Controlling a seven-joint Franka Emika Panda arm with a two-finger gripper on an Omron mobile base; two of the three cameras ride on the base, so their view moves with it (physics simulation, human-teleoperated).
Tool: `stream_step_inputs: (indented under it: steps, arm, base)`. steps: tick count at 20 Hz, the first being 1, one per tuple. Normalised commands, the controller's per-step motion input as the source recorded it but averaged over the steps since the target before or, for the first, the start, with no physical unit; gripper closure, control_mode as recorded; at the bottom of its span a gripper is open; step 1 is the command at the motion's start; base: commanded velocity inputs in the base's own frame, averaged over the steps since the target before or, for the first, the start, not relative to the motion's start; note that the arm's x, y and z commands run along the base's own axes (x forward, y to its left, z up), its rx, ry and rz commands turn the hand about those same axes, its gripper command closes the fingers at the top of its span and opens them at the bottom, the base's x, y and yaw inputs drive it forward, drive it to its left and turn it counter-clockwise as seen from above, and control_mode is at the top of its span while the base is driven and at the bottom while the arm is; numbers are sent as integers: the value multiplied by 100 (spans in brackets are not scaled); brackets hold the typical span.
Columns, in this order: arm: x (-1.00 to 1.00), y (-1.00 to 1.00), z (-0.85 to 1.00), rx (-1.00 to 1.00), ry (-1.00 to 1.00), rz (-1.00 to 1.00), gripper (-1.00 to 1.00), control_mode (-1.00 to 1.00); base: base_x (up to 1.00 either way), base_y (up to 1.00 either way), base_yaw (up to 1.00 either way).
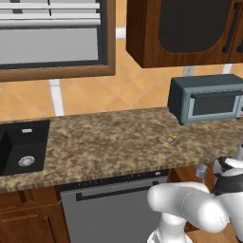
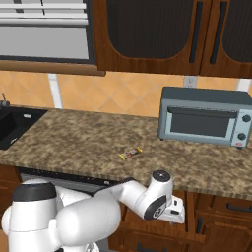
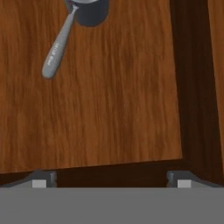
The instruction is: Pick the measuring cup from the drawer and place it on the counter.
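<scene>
Hand view: measuring cup (image 3: 70,30) beyond tool (image 3: 112,180)

Count: 1 measuring cup (image 3: 74,33), in 1 open drawer (image 3: 109,100), cup at 12 o'clock in the hand view. 1 counter (image 1: 109,142) with 1 black sink (image 1: 21,147), 1 microwave (image 2: 204,117), 1 yellow-orange packet (image 2: 130,153). 1 grey dishwasher front (image 1: 114,209) below.

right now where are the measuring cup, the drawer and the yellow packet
measuring cup (image 3: 57,50), hand view, on its thin straight handle
drawer (image 3: 109,109), hand view, on the bare wooden floor
yellow packet (image 2: 130,153), right base view, on its middle, lying on the counter
</scene>
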Motion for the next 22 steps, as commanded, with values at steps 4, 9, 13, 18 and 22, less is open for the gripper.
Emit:
stream_step_inputs:
  steps: [4,9,13,18,22]
  arm:
    - [-5,-2,-10,0,5,0,-100,-100]
    - [-34,-10,-21,0,2,0,-100,-100]
    - [-58,-12,-17,0,0,2,-100,-100]
    - [-77,-14,0,0,4,1,-100,-100]
    - [-86,-10,-5,0,11,0,-100,-100]
  base:
    - [0,0,0]
    - [0,0,0]
    - [0,0,0]
    - [0,0,0]
    - [0,0,0]
